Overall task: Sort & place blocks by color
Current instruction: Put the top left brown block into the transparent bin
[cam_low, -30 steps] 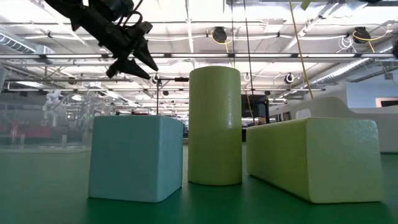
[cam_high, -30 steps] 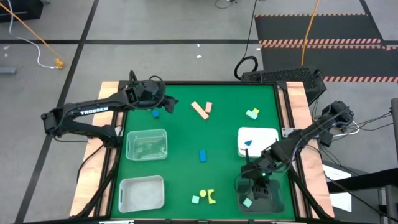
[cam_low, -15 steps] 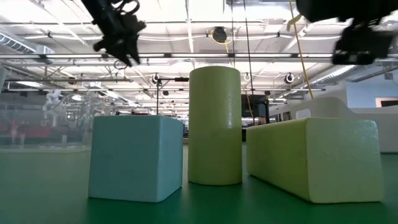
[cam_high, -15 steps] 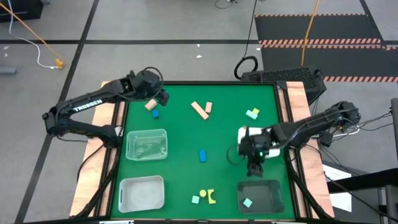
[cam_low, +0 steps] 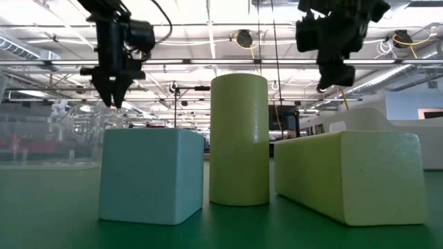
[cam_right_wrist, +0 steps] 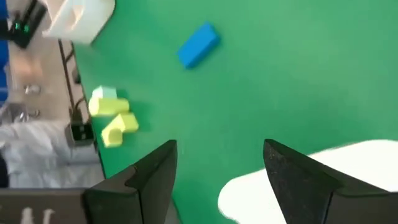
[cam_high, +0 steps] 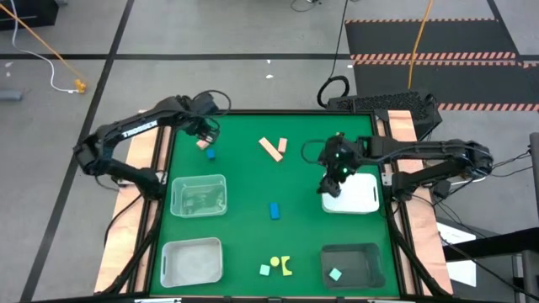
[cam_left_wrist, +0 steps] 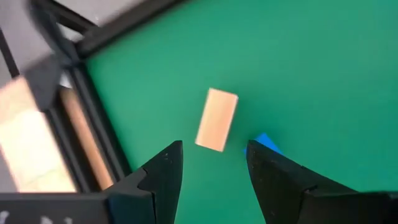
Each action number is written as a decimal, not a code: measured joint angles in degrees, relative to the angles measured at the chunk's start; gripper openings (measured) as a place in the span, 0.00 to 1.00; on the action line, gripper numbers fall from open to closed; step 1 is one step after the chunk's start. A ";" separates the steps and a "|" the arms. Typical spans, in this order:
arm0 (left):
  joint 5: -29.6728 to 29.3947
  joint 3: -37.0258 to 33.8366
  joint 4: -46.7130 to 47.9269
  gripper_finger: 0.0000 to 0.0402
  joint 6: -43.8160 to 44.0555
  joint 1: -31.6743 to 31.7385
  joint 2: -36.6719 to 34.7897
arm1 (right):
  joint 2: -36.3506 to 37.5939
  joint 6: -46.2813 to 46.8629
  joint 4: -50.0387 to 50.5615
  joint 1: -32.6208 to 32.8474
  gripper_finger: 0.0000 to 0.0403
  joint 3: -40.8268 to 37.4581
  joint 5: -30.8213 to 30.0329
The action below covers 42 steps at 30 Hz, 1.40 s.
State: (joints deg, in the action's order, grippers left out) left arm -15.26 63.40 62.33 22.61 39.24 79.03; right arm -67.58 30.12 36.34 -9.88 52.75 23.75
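Tan block [cam_left_wrist: 216,119] lies beside blue block [cam_left_wrist: 268,143] under left gripper [cam_left_wrist: 211,163], fingers spread, empty; right gripper [cam_right_wrist: 219,163] wide over white tray [cam_high: 360,199].

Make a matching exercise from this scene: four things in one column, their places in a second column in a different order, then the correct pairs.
Things
1. small light teal block
2. small tan rectangular block
3. right gripper
4. blue rectangular block

Places
A. above the edge of the white tray
B. inside the dark tray
C. on the green mat just ahead of the open left gripper
D. alone mid-mat, between the clear tray and the white tray

Pairs: 1-B, 2-C, 3-A, 4-D
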 joint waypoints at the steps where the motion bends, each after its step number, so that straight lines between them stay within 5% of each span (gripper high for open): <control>1: 0.88 0.00 0.00 0.45 -0.03 0.28 1.22 | 0.00 -0.36 -0.87 -1.04 0.57 0.00 0.05; 16: 1.92 -0.02 0.22 0.66 -0.09 4.16 14.11 | -0.01 -3.98 -16.05 -8.29 0.57 0.00 0.02; 42: 7.71 0.02 -5.86 0.58 0.07 8.63 25.85 | -0.01 -5.79 -19.61 -10.41 0.57 0.00 -3.68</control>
State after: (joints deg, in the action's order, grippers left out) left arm -7.55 63.42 56.47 22.68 47.88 104.88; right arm -67.59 24.34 16.73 -20.29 52.75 20.07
